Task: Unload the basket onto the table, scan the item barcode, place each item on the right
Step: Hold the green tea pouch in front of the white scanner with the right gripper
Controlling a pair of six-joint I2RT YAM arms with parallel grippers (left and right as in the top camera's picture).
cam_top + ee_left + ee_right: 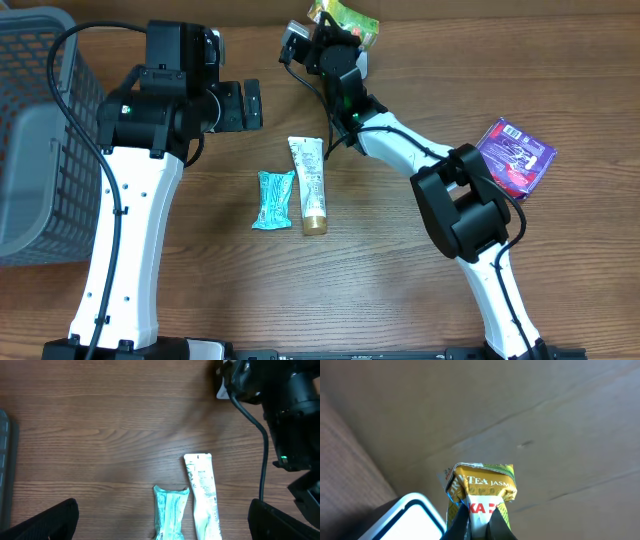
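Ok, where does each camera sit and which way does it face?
Overhead: fixed above the table, facing straight down; left arm, right arm, left claw, right claw show.
Left wrist: on the left arm, facing down at tube and teal packet; its open fingers fill the bottom corners.
Right wrist: looks along its shut claw at the tea packet it grips.
Shared: overhead and left wrist both see tube and teal packet.

Basket: cut off by the overhead view's left edge.
Teal wrapper, tube: lower ends lost below my left wrist view.
Tea packet: bottom hidden between the fingers of the right gripper.
White rounded object: cropped at the corner; I cannot identify it.
Purple packet: print too small to read.
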